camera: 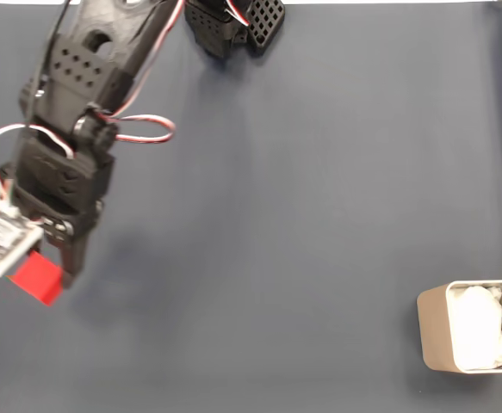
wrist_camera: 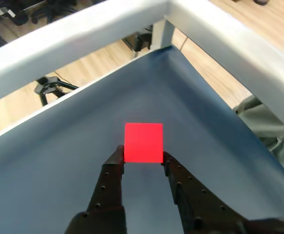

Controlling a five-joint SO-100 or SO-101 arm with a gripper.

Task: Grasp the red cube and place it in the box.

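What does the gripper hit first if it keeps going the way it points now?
The red cube: it already sits between the gripper's fingertips in the wrist view. Beyond it lies bare dark table cover. Whether the cube is lifted off the cover is unclear.

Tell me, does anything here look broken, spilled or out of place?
Nothing stands out. The gripper has the red cube squarely between its fingertips, over the dark mat. The box sits upright at the lower right of the fixed view, white padding inside it.
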